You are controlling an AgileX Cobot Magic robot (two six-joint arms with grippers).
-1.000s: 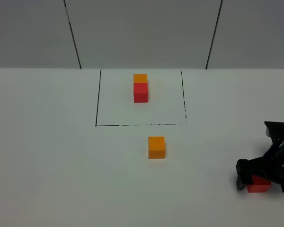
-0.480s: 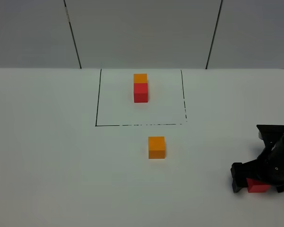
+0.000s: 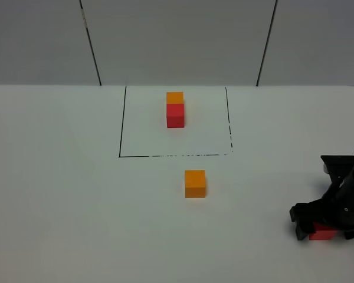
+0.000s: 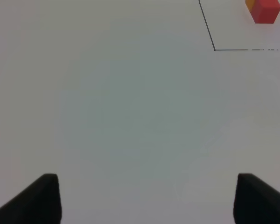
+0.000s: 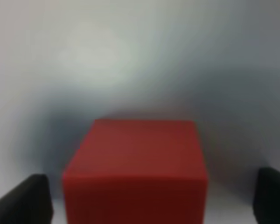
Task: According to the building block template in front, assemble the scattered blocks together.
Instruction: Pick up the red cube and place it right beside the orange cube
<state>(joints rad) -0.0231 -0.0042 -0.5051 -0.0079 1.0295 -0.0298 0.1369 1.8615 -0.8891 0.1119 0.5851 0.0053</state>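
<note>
Template: the template stood in the upper middle of the high view. It was an orange block touching a red one, with the orange block on the far side.
Outline: a thin black outline ran round the template on the left, right and near sides. Its near line broke into dashes toward the right corner.
Orange cube: the orange cube sat alone near the frame's centre, just below the outline's near line and outside it. It was well apart from both claws.
Red cube: the red cube lay on the table at the lower right of the high view, largely covered by the black right arm.
Right claw: the right claw was spread wide and straddled the red cube. The wrist view showed a strip of table between the cube and each finger, so nothing was gripped.
Left claw: the left claw was spread wide over bare table with nothing between its fingers. It was out of the high view, and its own camera caught the template and a corner of the outline far off.
Table: the table was plain white.
Wall: the wall was made of grey panels with dark seams.
</note>
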